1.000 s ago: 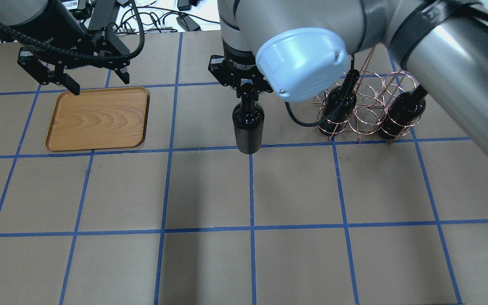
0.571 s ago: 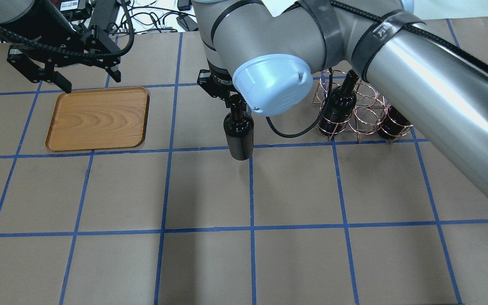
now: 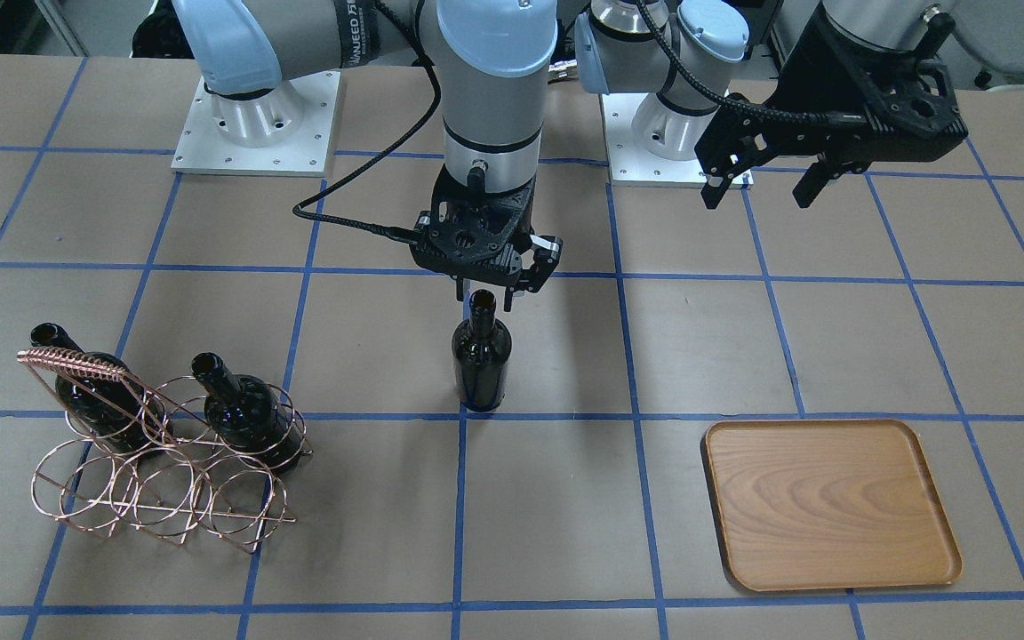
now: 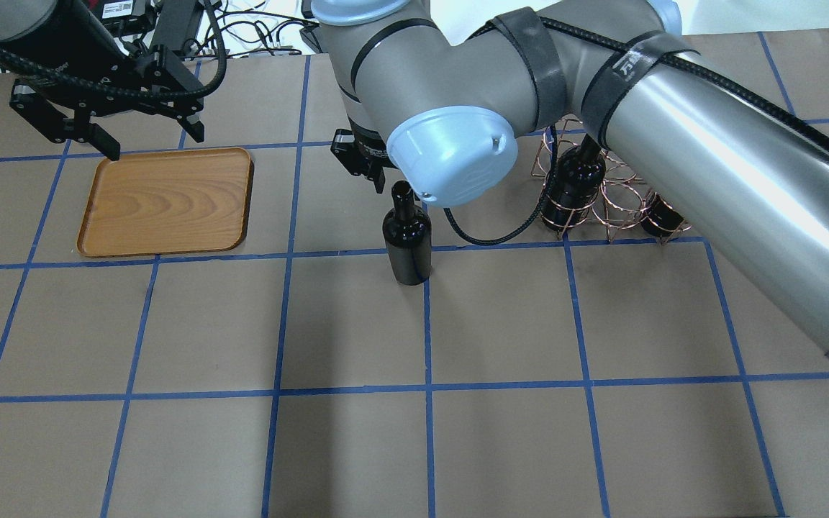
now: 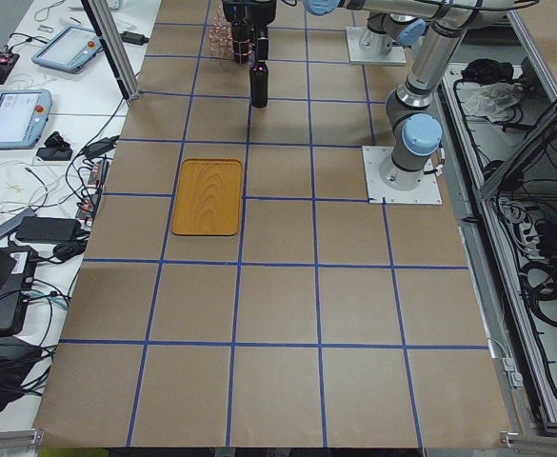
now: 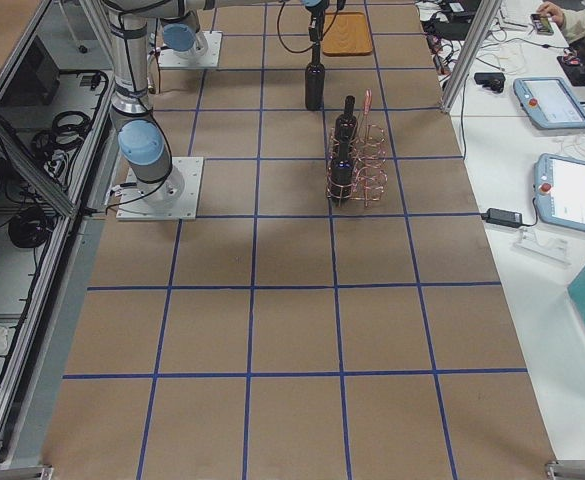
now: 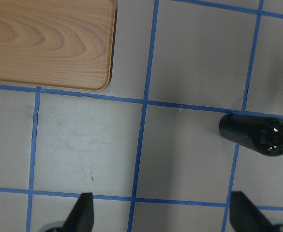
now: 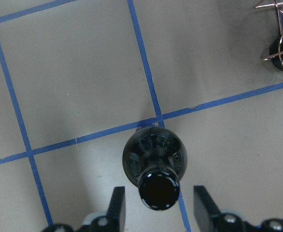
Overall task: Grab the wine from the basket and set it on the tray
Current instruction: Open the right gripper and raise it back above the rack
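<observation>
One wine bottle (image 3: 481, 364) stands upright on the table at a blue tape crossing; it also shows in the overhead view (image 4: 407, 241). My right gripper (image 3: 485, 292) is open just above it, fingers either side of the bottle mouth (image 8: 159, 191) without touching. The copper wire basket (image 3: 156, 480) holds two more wine bottles (image 3: 94, 391) (image 3: 250, 409). The wooden tray (image 3: 832, 502) lies empty. My left gripper (image 3: 756, 182) is open and empty, above the table by the tray's robot-side edge (image 4: 166, 155).
The free bottle is roughly midway between basket (image 4: 616, 194) and tray (image 4: 166, 201). In the left wrist view the tray's corner (image 7: 44, 43) is upper left and the bottle (image 7: 257, 135) at right. Blue tape lines grid the brown table.
My right arm carried the bottle left and down from the basket side, set it on the table and let go of its neck. The left gripper shifted slightly left.
</observation>
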You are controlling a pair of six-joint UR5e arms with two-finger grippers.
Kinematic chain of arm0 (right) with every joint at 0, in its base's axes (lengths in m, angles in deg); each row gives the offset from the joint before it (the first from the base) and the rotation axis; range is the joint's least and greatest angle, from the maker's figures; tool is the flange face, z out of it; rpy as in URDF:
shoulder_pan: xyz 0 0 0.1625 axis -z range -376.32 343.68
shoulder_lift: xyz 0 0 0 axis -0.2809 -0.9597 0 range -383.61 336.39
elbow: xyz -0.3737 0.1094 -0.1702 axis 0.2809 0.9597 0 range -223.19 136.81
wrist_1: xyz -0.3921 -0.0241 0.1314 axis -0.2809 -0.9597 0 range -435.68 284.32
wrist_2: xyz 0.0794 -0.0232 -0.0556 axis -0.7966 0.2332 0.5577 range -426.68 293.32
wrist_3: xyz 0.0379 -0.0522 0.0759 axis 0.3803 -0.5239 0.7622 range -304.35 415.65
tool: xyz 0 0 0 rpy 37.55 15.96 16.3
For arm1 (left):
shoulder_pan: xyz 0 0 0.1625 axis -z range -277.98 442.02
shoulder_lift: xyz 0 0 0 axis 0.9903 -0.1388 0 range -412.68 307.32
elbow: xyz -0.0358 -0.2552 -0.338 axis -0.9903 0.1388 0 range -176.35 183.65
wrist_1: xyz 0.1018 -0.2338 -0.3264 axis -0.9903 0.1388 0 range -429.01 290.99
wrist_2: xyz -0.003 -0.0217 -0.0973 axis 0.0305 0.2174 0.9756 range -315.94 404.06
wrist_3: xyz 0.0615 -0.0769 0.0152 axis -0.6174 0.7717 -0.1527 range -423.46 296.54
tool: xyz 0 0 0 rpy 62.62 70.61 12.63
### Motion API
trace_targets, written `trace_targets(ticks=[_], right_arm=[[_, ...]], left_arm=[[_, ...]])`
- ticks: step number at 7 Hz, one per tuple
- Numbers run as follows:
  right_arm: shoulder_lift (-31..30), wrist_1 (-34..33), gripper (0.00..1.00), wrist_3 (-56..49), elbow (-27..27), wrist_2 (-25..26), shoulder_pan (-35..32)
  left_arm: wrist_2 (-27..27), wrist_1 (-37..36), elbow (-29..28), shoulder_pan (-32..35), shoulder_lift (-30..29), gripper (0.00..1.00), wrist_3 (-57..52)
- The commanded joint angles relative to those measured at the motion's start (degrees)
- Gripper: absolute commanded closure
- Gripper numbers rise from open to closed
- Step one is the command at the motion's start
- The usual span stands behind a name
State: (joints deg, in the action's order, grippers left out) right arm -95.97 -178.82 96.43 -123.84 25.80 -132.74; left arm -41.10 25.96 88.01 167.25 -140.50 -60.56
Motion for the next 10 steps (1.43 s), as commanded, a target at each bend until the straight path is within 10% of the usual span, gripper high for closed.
trace_targets(ticks=[1, 10], right_arm=[[-0.6, 0.0, 0.00, -0.8, 0.1, 0.4, 0.0], [-15.8, 11.3, 0.00, -39.1, 0.1, 1.0, 23.0]], left_arm=[[0.0, 0.0, 0.0, 0.0, 0.0, 0.00, -0.1], [0.3, -5.0, -0.1, 2.8, -3.3, 0.00, 6.5]])
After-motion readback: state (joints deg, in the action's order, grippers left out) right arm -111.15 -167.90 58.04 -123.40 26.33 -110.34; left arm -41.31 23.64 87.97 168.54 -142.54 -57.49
